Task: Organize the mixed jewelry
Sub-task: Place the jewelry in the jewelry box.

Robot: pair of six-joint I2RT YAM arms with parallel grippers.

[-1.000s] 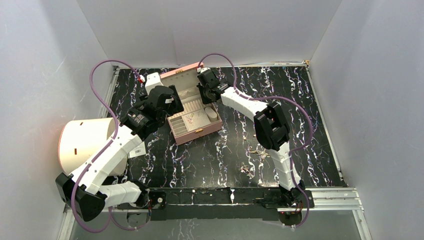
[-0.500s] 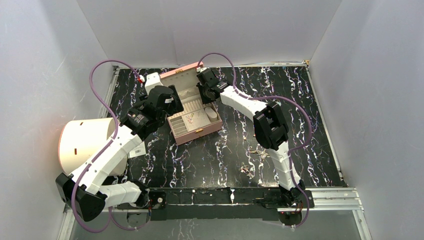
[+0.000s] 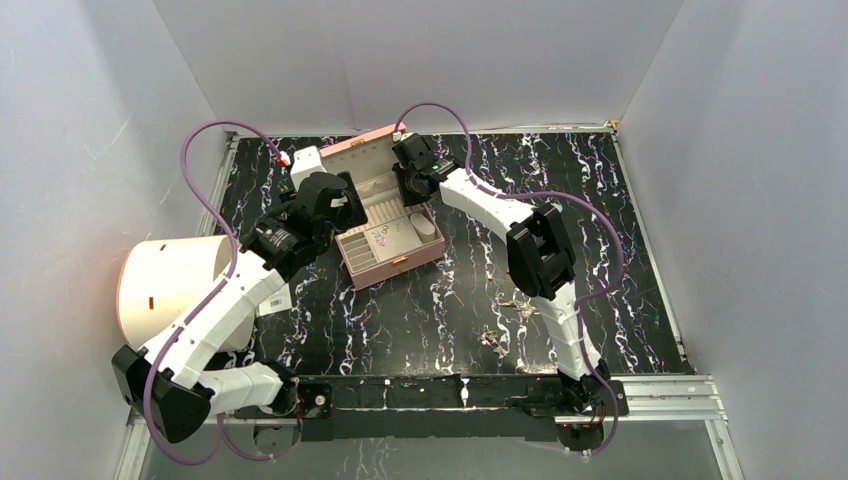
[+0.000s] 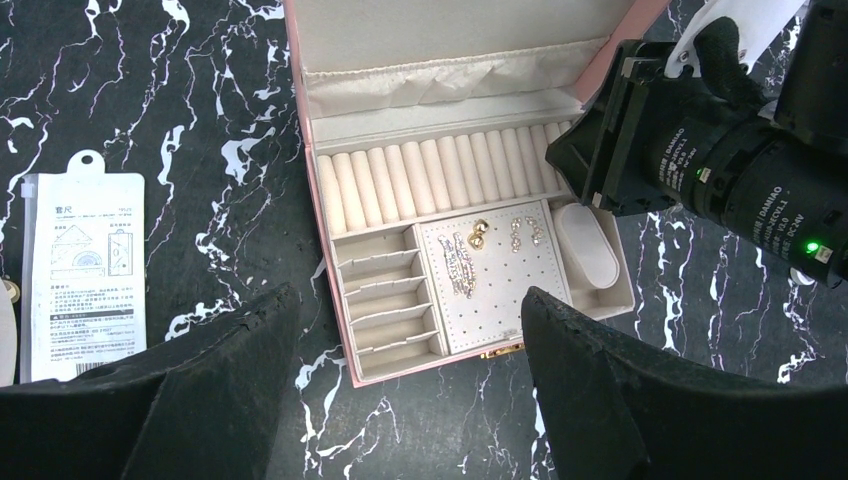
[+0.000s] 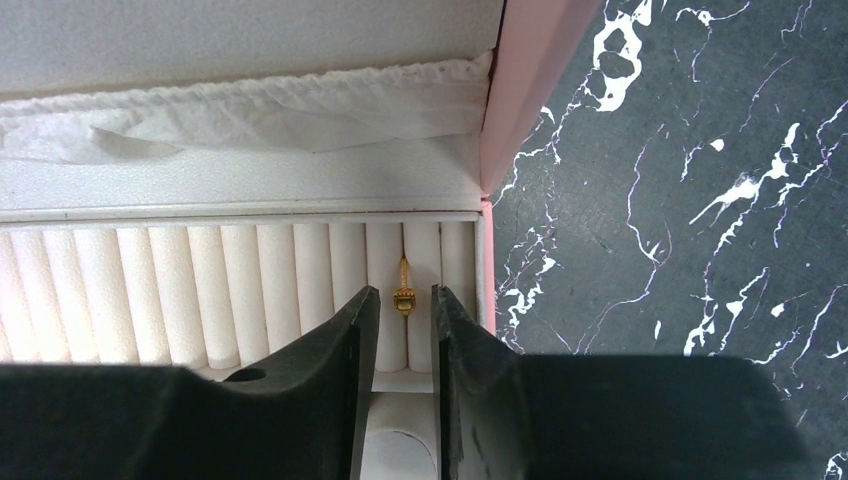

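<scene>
The pink jewelry box (image 3: 395, 262) lies open at the back left of the table. My right gripper (image 5: 404, 292) hovers over the right end of its ring rolls (image 5: 230, 280), jaws slightly apart. A gold ring (image 5: 404, 272) stands in the slot between two rolls, just ahead of the fingertips and touching neither. Gold earrings (image 4: 478, 232) and a silvery chain (image 4: 462, 270) rest on the perforated pad. More mixed jewelry (image 3: 492, 341) lies loose on the table near the right arm's base. My left gripper (image 4: 408, 292) hangs wide open and empty above the box's left edge.
A white paper tag (image 4: 85, 270) lies flat left of the box. A cream cylinder (image 3: 170, 290) lies on its side at the far left beside the left arm. The box's raised lid (image 4: 450, 30) stands behind the ring rolls. Grey walls enclose three sides.
The right wrist has shifted slightly toward the lid over the ring rolls. The left arm and the box have not moved.
</scene>
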